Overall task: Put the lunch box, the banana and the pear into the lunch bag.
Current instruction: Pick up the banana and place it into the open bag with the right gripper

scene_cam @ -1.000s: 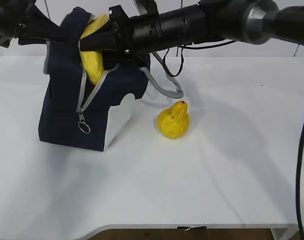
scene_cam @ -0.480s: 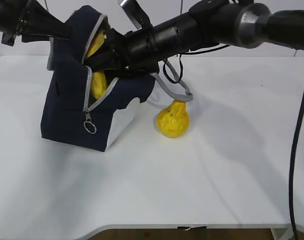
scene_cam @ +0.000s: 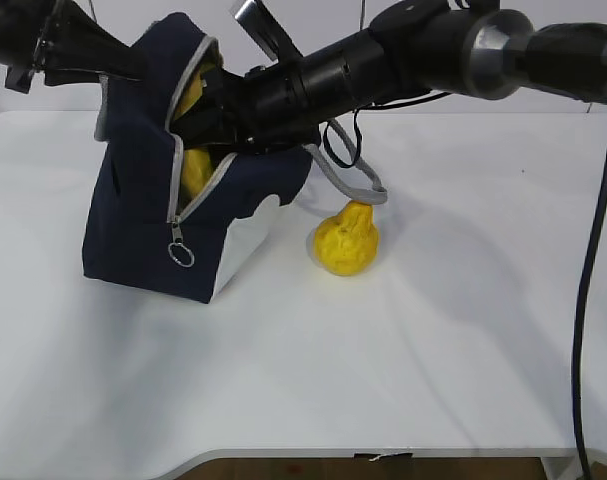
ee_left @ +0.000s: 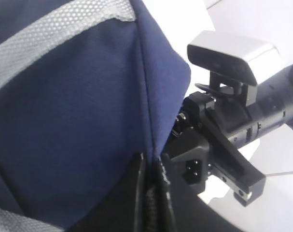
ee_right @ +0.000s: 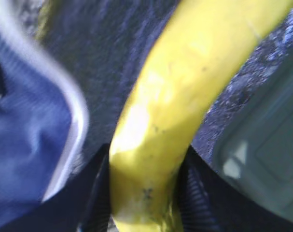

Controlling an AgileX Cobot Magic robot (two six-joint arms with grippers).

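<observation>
Reaching from the right of the exterior view, the right arm has its gripper pushed into the open mouth of the lunch bag, fingers pinching the banana on both sides near its lower end. Banana sits partly inside the bag, yellow showing through the unzipped slit. Right wrist view: a pale green lid of the lunch box lies inside the bag, just right of the banana.

Left gripper: fingers pressed together on a fold of the bag's navy fabric, at the top edge, holding the opening up. Bag tilts slightly, zipper ring pull hanging on its front.

Pear stands upright on the white table, just right of the bag, under the grey handle loop.
</observation>
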